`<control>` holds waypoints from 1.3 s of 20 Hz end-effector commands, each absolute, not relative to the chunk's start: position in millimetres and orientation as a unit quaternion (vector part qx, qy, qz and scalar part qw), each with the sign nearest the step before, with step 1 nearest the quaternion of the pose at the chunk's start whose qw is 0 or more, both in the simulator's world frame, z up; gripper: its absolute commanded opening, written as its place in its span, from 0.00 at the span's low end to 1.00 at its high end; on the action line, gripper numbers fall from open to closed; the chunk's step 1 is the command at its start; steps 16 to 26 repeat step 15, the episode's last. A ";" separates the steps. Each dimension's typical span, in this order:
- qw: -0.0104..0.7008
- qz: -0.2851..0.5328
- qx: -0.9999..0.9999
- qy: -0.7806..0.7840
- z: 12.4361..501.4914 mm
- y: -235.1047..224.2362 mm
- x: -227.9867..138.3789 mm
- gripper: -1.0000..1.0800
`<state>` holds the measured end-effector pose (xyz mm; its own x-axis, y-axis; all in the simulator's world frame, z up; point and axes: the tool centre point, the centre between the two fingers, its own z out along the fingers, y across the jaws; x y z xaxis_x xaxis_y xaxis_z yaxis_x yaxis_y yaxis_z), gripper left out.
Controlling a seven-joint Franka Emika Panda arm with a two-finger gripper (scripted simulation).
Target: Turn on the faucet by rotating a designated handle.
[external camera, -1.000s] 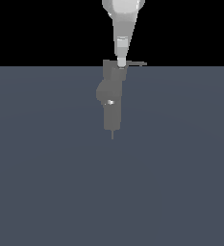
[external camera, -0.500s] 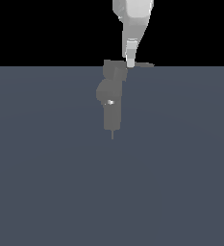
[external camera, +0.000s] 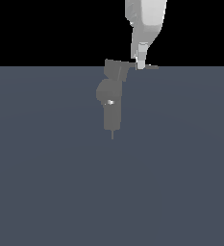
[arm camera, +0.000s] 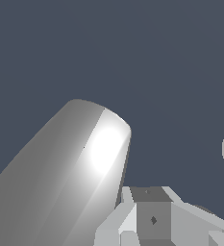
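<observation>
Exterior view: the grey faucet [external camera: 111,98] stands upright near the middle of the dark blue-grey floor [external camera: 111,192]. Its thin handle [external camera: 151,67] projects from the boxy head toward the exterior view's right. The white arm [external camera: 144,21] descends from above; its gripper [external camera: 141,65] touches the handle. Whether its fingers are apart or closed cannot be told.

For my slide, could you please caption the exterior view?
Panda gripper meets the handle beside the grey faucet.
</observation>
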<state>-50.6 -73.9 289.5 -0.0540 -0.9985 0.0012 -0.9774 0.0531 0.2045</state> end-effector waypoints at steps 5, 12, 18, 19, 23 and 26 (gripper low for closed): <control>0.069 -0.071 0.679 -0.727 287.2 -98.2 -35.9 0.00; 0.069 -0.071 0.677 -0.729 285.1 -118.1 -22.9 0.00; 0.069 -0.071 0.677 -0.730 284.5 -123.5 -19.2 0.00; 0.069 -0.071 0.677 -0.730 284.5 -123.5 -19.2 0.00; 0.069 -0.071 0.677 -0.730 284.5 -123.5 -19.2 0.00; 0.069 -0.071 0.677 -0.730 284.5 -123.5 -19.2 0.00</control>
